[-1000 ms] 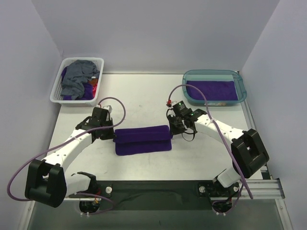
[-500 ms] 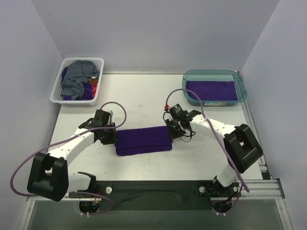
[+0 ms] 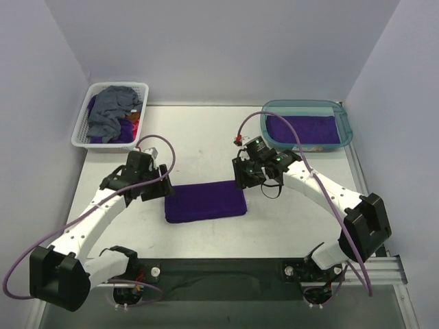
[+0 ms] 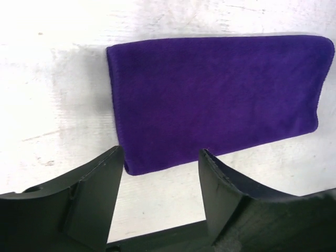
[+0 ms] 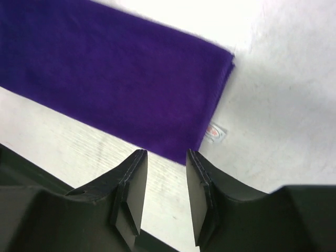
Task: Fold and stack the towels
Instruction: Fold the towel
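One folded towel [image 3: 206, 201]: deep purple, it lay flat at the middle of the surface [image 3: 199, 140] as a long rectangle, its long sides running left to right.
Left end effector [image 3: 159, 189]: it hung just off the left short edge of the folded towel, its fingers well apart with nothing between them.
Left wrist view: the two dark fingers [image 4: 89, 184] framed the near left corner of the purple cloth. Pale surface showed in the wide gap between them.
Right end effector [image 3: 245, 179]: it sat at the far right corner of the folded towel, its fingers parted by a narrow gap and gripping nothing.
Right wrist view: mostly bare surface showed between the fingertips. A small white label [image 5: 215, 132] poked out from under the towel's edge.
Basket [image 3: 106, 147]: this white lattice container stood at the far left corner of the surface. A crumpled slate-grey towel [image 3: 113, 110] lay on top inside it, with purple cloth [image 3: 103, 139] beneath and a scrap of red cloth [image 3: 135, 123] at its right side.
Tub [image 3: 348, 127]: teal and translucent, it stood at the far right corner, well apart from the basket. A flat purple towel [image 3: 305, 129] lay inside it.
Contact: neither end effector touched the surface.
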Tool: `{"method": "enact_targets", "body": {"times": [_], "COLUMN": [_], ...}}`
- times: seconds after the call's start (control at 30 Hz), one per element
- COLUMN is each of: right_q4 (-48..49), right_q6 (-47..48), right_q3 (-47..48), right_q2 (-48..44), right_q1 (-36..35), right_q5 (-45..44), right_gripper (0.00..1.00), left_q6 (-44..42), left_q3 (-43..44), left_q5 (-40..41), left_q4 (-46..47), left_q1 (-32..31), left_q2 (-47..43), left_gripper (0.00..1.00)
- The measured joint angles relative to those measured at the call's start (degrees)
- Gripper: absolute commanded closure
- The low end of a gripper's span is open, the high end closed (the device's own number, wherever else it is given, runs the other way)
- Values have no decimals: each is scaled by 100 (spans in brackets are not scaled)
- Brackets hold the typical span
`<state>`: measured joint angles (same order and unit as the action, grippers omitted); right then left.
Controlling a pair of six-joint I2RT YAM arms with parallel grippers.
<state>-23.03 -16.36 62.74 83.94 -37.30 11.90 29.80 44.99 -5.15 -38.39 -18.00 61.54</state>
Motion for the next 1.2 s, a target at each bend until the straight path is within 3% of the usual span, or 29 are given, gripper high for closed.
{"method": "enact_targets", "body": {"times": [0.2,0.37,0.73,1.03,1.2], "right_q4": [153,260,490,619,920], "right_q6": [-192,-319,-612,-706,-796], "right_q3": [525,448,-1176,-1351,-1172], "right_q2": [546,1047,826,149,-234], "right_q1": [-44,-144,-348,-343,-291], "right_q5": [-50,-42,122,96,94], "right_gripper": [72,75,76,73,64], "left_q6": [131,219,730,859,855], "left_q3": [793,737,-1056,-1132,-553], "left_q5": [79,85,0,9,227], "left_q4": [155,267,361,341,262], "left_q1": [-450,-772,-979,-981,-981], "left_q2": [1145,1755,881,238,-26], "left_gripper": [39,42,42,23,27]}}
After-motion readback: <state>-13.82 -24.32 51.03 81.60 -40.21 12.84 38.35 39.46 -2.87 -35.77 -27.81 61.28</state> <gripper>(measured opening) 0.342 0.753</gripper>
